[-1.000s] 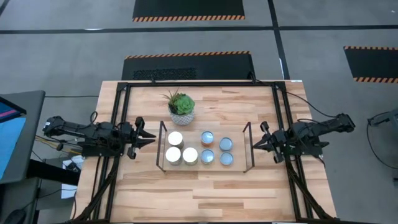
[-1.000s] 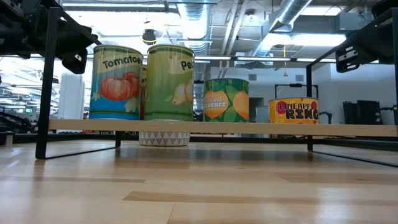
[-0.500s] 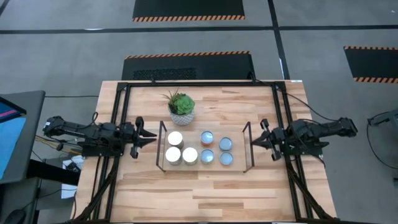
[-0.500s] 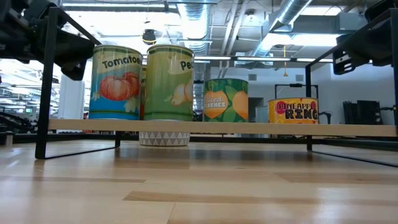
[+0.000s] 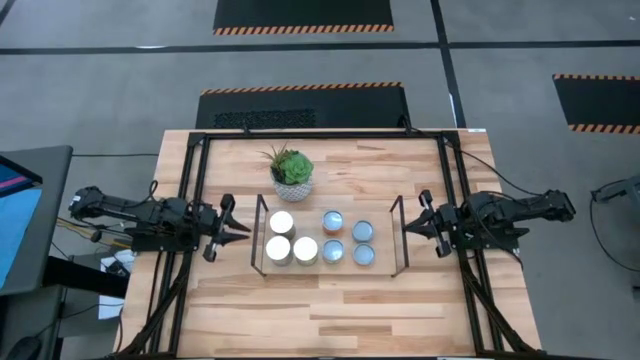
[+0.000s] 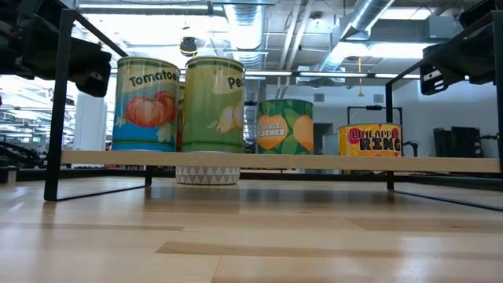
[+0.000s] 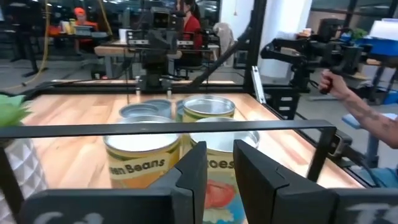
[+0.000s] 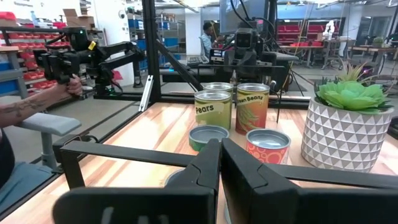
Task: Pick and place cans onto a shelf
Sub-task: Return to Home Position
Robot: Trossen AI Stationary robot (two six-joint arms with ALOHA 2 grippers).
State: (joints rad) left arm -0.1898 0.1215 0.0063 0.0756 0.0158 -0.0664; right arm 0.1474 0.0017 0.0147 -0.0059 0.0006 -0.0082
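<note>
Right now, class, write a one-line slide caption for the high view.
Seven cans stand on the shelf while the left hand and right hand hang empty off its two short ends.

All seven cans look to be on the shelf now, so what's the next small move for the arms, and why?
Probably draw the left gripper and right gripper back from the shelf toward rest. All seven cans stand on it, and both grippers hang empty just outside its short ends, so nothing seems left to pick or straighten.
</note>
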